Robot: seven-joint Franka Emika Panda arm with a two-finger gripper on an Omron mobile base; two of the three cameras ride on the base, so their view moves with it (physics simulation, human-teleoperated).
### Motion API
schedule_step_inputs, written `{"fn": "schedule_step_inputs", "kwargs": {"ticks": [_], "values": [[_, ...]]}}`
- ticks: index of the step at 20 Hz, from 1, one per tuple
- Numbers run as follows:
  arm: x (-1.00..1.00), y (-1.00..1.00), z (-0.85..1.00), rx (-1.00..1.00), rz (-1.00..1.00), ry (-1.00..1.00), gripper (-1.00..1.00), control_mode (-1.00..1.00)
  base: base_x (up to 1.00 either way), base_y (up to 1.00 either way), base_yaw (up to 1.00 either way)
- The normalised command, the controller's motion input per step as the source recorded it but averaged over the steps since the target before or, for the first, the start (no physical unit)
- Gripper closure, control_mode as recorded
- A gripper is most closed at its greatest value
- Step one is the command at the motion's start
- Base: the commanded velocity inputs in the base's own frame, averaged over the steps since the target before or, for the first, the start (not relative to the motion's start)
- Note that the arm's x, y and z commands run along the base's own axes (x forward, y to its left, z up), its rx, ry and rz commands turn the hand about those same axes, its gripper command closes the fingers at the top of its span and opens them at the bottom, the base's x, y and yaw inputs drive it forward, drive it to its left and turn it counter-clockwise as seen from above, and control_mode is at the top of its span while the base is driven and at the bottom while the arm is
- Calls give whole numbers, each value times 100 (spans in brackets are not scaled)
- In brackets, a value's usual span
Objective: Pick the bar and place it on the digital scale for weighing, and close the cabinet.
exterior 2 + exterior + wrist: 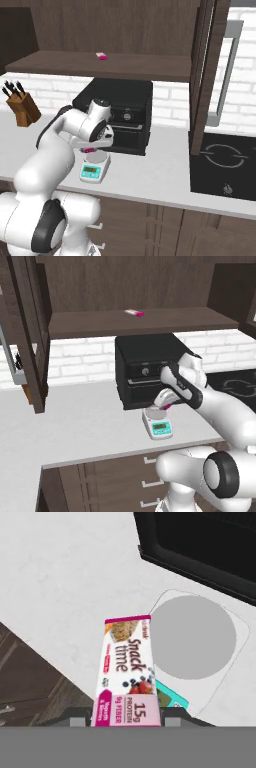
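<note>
My gripper is shut on the bar, a magenta and pale wrapper printed "Snack time". The bar hangs just above the digital scale, which sits on the white counter in front of the toaster oven. In the hand view the bar lies beside and partly over the left rim of the scale's round silver plate. The cabinet above stands open, one door swung out at the left and one door edge-on at the right.
A black toaster oven stands close behind the scale. A paler look-alike bar lies on the cabinet shelf. There is a knife block at the left, a cooktop at the right, and brown drawers below the counter.
</note>
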Motion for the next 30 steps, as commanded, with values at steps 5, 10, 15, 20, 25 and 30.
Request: {"fn": "schedule_step_inputs", "kwargs": {"ticks": [5,10,15,20,25,30], "values": [[8,-9,-41,0,18,-14,100,-100,0,0,0],[21,-11,-33,4,19,-23,100,-100,0,0,0],[27,-12,-25,2,14,-10,100,-100,0,0,0],[31,0,-22,1,11,0,100,-100,0,0,0],[23,-6,-10,2,10,0,100,-100,0,0,0],[0,-3,0,0,8,-2,100,-100,0,0,0]]}}
